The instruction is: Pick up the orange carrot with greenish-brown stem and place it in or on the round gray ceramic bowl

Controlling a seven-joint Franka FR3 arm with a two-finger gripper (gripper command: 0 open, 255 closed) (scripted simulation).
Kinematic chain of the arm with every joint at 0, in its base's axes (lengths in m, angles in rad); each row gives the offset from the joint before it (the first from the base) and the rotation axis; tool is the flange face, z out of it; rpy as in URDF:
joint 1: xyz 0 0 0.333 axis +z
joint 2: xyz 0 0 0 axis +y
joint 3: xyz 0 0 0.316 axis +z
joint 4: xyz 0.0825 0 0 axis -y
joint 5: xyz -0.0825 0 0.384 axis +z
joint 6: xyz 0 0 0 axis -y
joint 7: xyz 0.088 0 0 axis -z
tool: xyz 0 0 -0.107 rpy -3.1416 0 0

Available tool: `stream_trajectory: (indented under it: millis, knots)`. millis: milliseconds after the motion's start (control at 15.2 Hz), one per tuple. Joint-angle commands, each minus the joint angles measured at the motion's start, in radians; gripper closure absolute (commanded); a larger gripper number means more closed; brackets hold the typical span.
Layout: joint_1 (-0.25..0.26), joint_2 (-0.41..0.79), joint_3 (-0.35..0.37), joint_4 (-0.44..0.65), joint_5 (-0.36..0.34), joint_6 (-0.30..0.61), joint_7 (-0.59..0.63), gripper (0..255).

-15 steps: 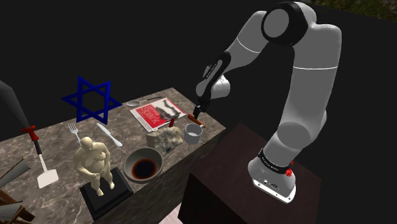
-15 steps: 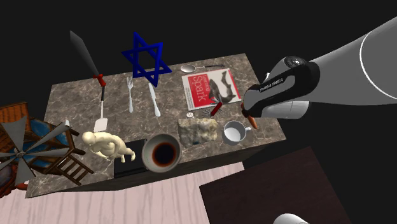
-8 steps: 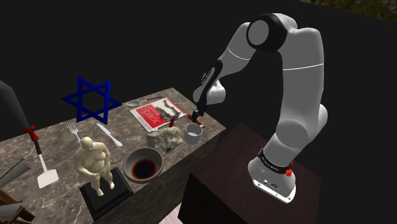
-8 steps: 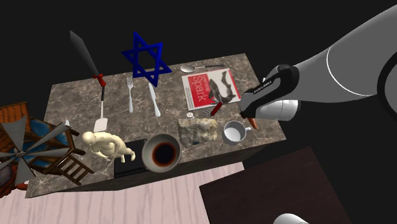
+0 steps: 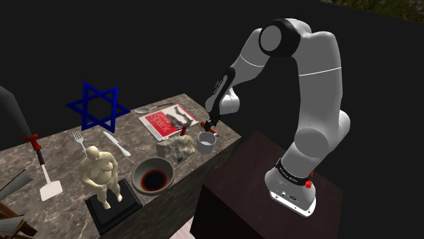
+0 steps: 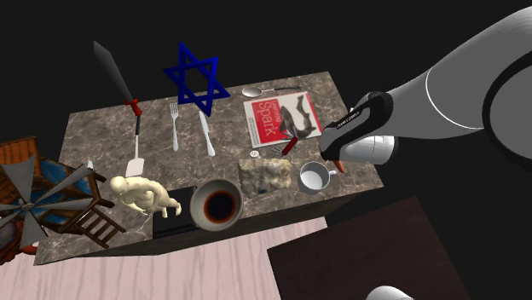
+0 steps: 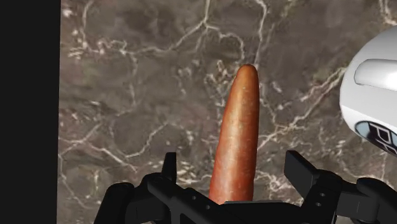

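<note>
The orange carrot [image 7: 236, 127] appears to lie on the marble tabletop [image 5: 68, 149], between the white mug [image 5: 206, 142] and the table's edge. Its stem end is hidden under my hand. My black gripper [image 7: 233, 168] is right over it, open, one finger on each side with a gap to the carrot. The shoulder view shows the gripper [image 5: 210, 123] just above the carrot [image 5: 209, 127], behind the mug. The round bowl [image 5: 138, 173], grey outside with a dark reddish inside, sits near the table's front edge to the shoulder view's left, past a pale rock [image 5: 174, 147].
The mug [image 7: 375, 95] stands close beside the gripper. A red-and-white magazine [image 5: 166, 121] lies behind the rock, with a red stick on it. A beige statue [image 5: 102, 176], a blue star [image 5: 96, 107], cutlery and a spatula sit further left. The dark stand [image 5: 272, 183] is lower right.
The arm's elbow and shoulder have swung toward the shoulder view's left, and the hand has come slightly lower and left. The carrot has hardly moved.
</note>
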Motion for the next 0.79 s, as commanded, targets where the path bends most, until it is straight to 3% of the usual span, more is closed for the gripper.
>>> stream_trajectory:
  millis: [0,66,132,726]
  knots:
    - [0.000,0.000,0.000,0.000,0.000,0.000,0.000,0]
    - [0.000,0.000,0.000,0.000,0.000,0.000,0.000,0]
    - [0.000,0.000,0.000,0.000,0.000,0.000,0.000,255]
    - [0.000,0.000,0.000,0.000,0.000,0.000,0.000,255]
